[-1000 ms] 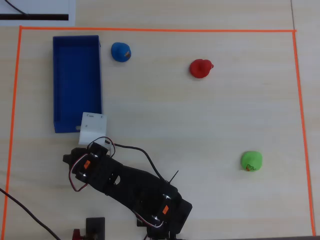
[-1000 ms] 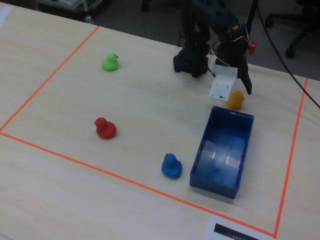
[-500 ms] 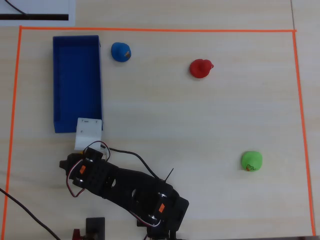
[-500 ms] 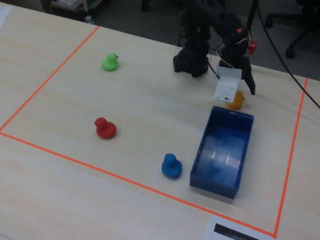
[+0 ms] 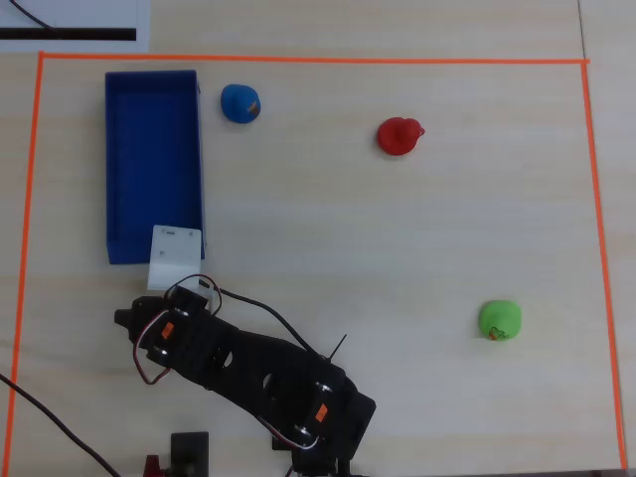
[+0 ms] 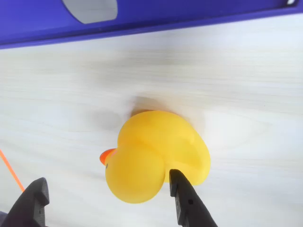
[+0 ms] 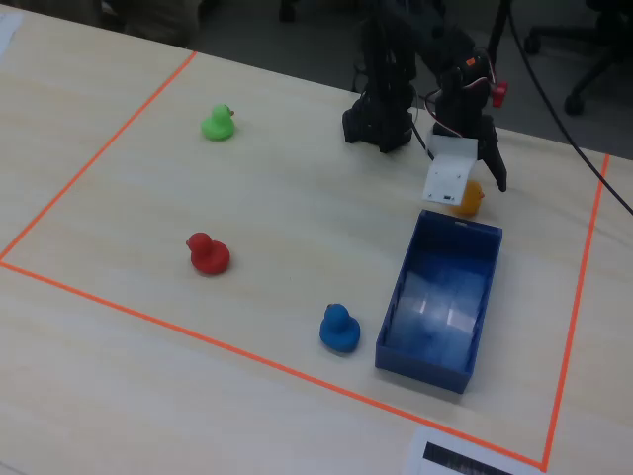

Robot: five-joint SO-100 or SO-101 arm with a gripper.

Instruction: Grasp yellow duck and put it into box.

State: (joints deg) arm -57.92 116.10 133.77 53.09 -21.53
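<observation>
Your fingers (image 6: 111, 196) sit wide apart round the yellow duck (image 6: 156, 153), nothing gripped yet. Duck's on tabletop (image 6: 236, 75) near box (image 6: 142, 19); grab, lift, drop inside.

pale wood table marked with orange tape

a light wooden table (image 5: 397, 248) is filling the overhead view, with an orange tape line (image 5: 298, 60) framing a rectangle on it. in the fixed view a dark floor (image 7: 297, 40) is showing beyond the far edge, where an office chair base (image 7: 593, 45) is standing. even, soft light is falling across the surface.
</observation>
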